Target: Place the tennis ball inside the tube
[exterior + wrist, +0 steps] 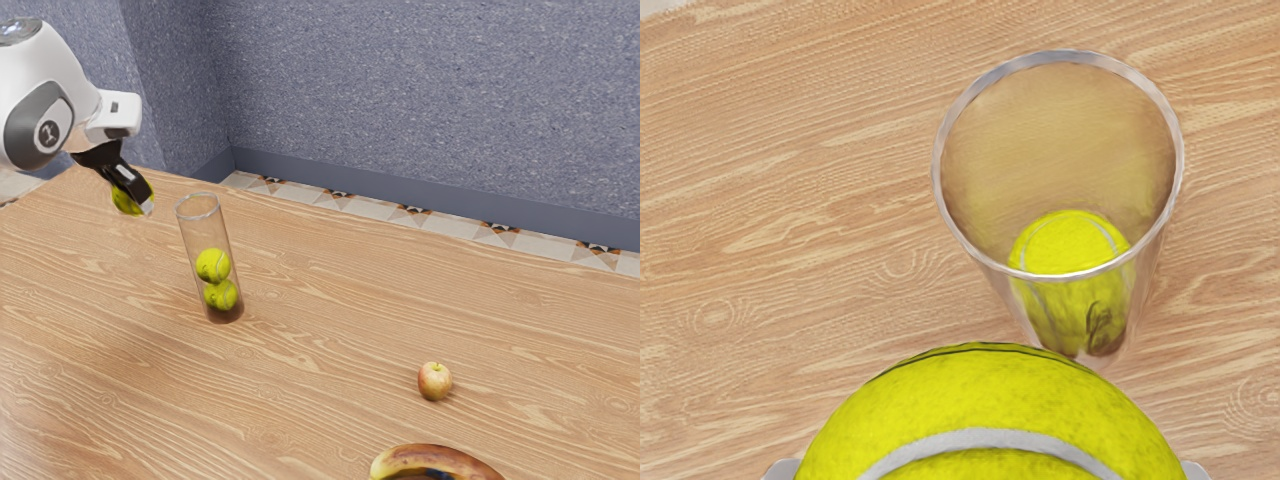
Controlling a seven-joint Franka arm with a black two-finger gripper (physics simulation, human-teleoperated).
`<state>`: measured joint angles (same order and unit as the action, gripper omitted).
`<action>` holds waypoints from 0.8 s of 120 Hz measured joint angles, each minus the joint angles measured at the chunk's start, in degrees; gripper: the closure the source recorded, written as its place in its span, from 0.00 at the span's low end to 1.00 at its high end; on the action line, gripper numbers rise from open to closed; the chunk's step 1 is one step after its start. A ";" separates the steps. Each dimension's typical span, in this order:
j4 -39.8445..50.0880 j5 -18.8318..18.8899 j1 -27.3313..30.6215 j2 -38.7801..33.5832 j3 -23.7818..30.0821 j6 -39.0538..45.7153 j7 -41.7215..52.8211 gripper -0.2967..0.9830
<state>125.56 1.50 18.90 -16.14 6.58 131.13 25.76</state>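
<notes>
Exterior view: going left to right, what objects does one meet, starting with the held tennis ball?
Held tennis ball in the gripper → clear tube with two stacked tennis balls inside → apple.

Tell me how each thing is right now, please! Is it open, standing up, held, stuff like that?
End effector: shut on a ball
Held ball: outside the tube
Tube: upright, top open, partly filled
Upper ball: inside tube
Lower ball: inside tube
Apple: on table
Banana: browned
</notes>
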 joint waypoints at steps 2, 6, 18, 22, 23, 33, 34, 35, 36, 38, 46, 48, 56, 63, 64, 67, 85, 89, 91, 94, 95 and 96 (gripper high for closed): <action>-0.77 -0.14 -0.45 -0.12 0.00 -0.09 -0.06 0.56; -2.30 -0.43 -1.46 -0.23 0.01 -0.25 -0.17 0.56; -6.02 -1.10 -3.90 1.21 -0.09 -0.61 -0.45 0.55; -7.12 -1.25 -4.37 2.20 -0.10 -0.70 -0.52 0.55; -7.31 -1.28 -4.50 2.40 -0.11 -0.72 -0.54 0.55; -9.73 -1.58 -5.67 5.37 -0.13 -0.92 -0.58 0.49; -9.94 -1.62 -5.80 5.58 -0.13 -0.95 -0.56 0.49; -10.14 -1.65 -5.91 5.76 -0.13 -0.97 -0.54 0.48; -10.31 -1.69 -6.02 5.92 -0.12 -0.99 -0.52 0.47; -10.68 -1.77 -6.25 6.27 -0.13 -1.04 -0.47 0.46; -11.64 -2.04 -6.69 7.24 -0.15 -1.23 -0.21 0.41; -11.78 -2.09 -6.72 7.35 -0.16 -1.28 -0.13 0.40; -12.04 -2.22 -6.73 7.56 -0.20 -1.46 0.17 0.36; -12.16 -2.23 -6.68 7.62 -0.22 -1.57 0.41 0.33; -12.21 -2.23 -6.68 7.62 -0.21 -1.58 0.45 0.32; -12.45 -2.19 -6.73 7.69 -0.20 -1.62 0.54 0.31; -15.47 -2.06 -7.28 8.01 1.31 -7.08 0.94 0.27; -16.96 -2.07 -7.32 8.05 1.72 -9.90 1.01 0.27; -17.43 -2.06 -7.28 8.05 2.03 -11.17 1.04 0.26; -17.92 -2.05 -7.34 8.08 2.38 -12.90 1.09 0.26; -18.04 -2.05 -7.38 8.10 2.47 -13.43 1.10 0.26; -18.14 -2.04 -7.40 8.09 2.57 -13.95 1.12 0.26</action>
<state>107.42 -0.54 11.50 -8.05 9.15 117.18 26.89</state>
